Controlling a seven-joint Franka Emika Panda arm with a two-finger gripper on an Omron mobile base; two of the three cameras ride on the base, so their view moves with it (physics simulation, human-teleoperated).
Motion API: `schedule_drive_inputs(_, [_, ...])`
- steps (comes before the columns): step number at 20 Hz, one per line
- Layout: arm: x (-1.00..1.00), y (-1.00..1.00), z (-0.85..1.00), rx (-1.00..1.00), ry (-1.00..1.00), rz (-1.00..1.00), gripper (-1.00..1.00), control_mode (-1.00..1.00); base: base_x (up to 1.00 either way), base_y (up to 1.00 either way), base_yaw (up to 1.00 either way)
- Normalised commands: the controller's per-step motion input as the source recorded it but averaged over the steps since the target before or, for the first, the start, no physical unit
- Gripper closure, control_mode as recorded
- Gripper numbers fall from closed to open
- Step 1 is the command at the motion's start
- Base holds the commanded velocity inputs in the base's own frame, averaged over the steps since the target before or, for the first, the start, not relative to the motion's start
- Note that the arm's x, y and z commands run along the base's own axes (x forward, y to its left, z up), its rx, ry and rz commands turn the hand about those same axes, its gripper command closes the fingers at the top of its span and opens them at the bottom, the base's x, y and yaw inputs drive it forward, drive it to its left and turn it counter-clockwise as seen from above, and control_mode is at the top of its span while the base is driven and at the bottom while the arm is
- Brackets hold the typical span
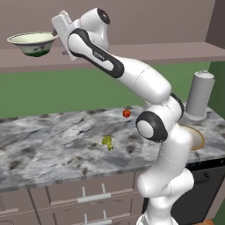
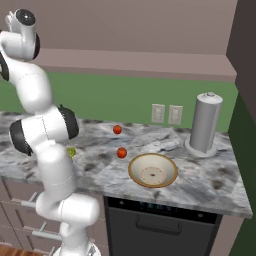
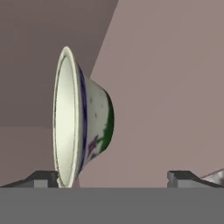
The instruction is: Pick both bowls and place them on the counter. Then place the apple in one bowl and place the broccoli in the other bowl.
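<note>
While the marbled surface (image 2: 210, 192) carries the tan bowl (image 2: 153, 170) near its front edge, the cream-and-green bowl (image 1: 33, 43) stands on the mauve shelf (image 1: 176, 52). At that bowl's rim, the end effector (image 3: 113, 177) is spread wide, gripping nothing. Mid-surface lie the apple (image 2: 121, 152) and broccoli (image 1: 107, 141).

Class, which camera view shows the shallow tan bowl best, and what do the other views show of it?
The right base view: the whole tan bowl lies in plain sight on the marbled counter, rim and inside visible. In the left base view just a sliver of its rim peeks out behind the arm.
</note>
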Motion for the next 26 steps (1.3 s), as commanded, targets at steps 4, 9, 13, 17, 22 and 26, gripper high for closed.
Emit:
schedule_drive_inputs(4, [0.36, 0.24, -0.02, -0.02, 0.01, -0.04, -1.0, -1.0, 0.0, 0.0, 0.0])
schedule_drive_inputs(9, [0.28, 0.18, -0.04, -0.02, 0.0, -0.03, -1.0, -1.0, 0.0, 0.0, 0.0])
schedule_drive_inputs(13, [0.24, 0.13, 0.0, 0.0, 0.01, -0.01, -1.0, -1.0, 0.0, 0.0, 0.0])
schedule_drive_inputs(17, [0.23, 0.14, 0.0, 0.0, 0.03, 0.0, -1.0, -1.0, 0.0, 0.0, 0.0])
schedule_drive_inputs(22, [0.15, 0.08, -0.08, 0.0, 0.04, 0.0, 1.0, -1.0, 0.0, 0.0, 0.0])
schedule_drive_inputs(26, [-0.02, 0.0, -0.06, 0.0, 0.0, 0.0, 1.0, -1.0, 0.0, 0.0, 0.0])
